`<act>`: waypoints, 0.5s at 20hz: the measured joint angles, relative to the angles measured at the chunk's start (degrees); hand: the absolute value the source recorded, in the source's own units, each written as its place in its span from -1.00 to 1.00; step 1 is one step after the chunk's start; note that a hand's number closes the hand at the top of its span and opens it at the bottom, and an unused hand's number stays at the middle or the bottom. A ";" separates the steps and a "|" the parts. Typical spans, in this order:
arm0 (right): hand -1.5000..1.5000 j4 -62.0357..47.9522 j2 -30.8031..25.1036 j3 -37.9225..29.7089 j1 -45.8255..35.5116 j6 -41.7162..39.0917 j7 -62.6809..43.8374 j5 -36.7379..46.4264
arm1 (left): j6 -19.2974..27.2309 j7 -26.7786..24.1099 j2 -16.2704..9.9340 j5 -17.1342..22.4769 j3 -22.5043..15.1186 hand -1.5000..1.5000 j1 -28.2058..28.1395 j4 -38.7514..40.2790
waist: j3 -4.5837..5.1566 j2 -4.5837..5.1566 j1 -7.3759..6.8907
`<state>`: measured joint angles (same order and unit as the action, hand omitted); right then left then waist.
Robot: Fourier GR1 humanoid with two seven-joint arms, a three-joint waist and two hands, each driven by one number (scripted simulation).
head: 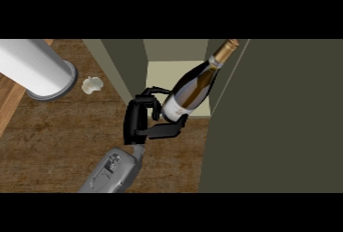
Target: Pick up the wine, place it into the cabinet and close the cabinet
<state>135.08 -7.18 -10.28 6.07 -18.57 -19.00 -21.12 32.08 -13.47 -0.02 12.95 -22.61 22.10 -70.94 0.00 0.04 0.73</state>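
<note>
The wine bottle [194, 88] sits right at the mouth of the cabinet [268, 127], tilted so its neck leans up and to the right. Dark glass body, a gold foil cap at the top, a narrow band at the neck, and a pale label low on the body with small dark print on it. A long streak of amber shine runs down the glass. Its base hangs over the front edge of the cabinet's pale inner floor [164, 72], where that floor meets the brown wooden worktop [60, 136].

One black hand [142, 120] is on the bottle, coming up on a grey forearm from below, and which side it belongs to cannot be told here. Its fingers [155, 92] curl round the bottle's lower left side, and the thumb [167, 130] is tucked under the base, so the bottle is pinched between them.

The cabinet's dark olive door fills the right side. Off to the left, a white cylinder [36, 68] stands on the worktop, with a small pale object [92, 84] just beside it.
</note>
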 measured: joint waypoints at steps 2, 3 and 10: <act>-1.00 -0.22 0.33 -0.33 0.31 -0.62 0.82 -0.19 | 1.87 -0.98 0.00 1.44 -1.20 1.00 2.04 3.00 | 0.01 0.01 0.04; -1.00 -0.19 0.14 -0.83 0.42 -0.79 0.65 -0.63 | 2.43 -1.85 0.00 1.92 -1.69 1.00 2.30 4.24 | 0.00 0.00 0.05; -1.00 -0.63 0.24 -1.63 0.33 -1.15 0.20 -2.01 | 3.05 -8.23 0.00 7.80 -2.32 1.00 7.33 13.99 | 0.01 0.05 0.23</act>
<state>134.45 -6.94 -11.91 6.40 -19.72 -18.80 -23.13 35.13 -21.70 -0.02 20.75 -24.94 29.43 -56.95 0.01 0.10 0.96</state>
